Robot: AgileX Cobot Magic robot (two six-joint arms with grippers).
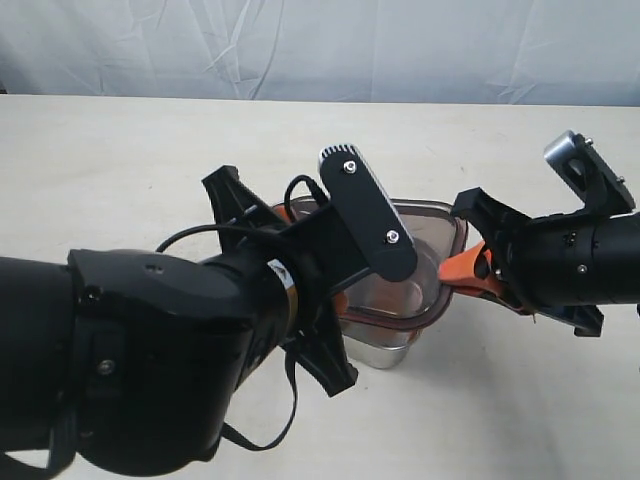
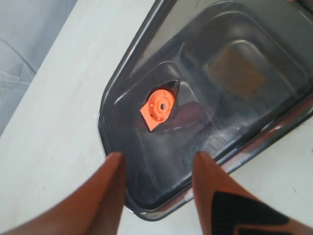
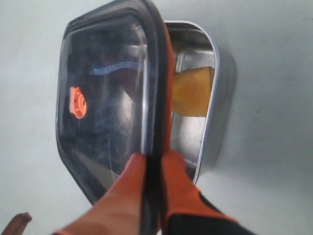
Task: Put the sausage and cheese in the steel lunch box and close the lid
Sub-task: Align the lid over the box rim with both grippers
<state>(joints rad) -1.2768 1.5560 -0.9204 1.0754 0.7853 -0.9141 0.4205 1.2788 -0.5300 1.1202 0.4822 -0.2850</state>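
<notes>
The steel lunch box [image 3: 215, 88] stands on the table, and the yellow-orange cheese [image 3: 191, 91] lies in its open part. The dark translucent lid [image 3: 107, 98] with its orange valve [image 3: 77, 103] leans tilted over the box, one short end raised. My right gripper [image 3: 152, 161] is shut on the lid's rim, one finger on each face. My left gripper [image 2: 159, 164] hovers open above the lid [image 2: 220, 88], its fingers [image 2: 116, 186] astride a corner and apart from it. The sausage shows only as a dim red shape [image 2: 188, 113] under the lid beside the valve [image 2: 160, 106].
In the exterior view my left arm [image 1: 150, 350] and its camera mount [image 1: 365, 210] hide much of the box [image 1: 385, 350] and lid [image 1: 430, 260]. The pale table [image 1: 120, 170] runs back to a white cloth backdrop [image 1: 300, 45].
</notes>
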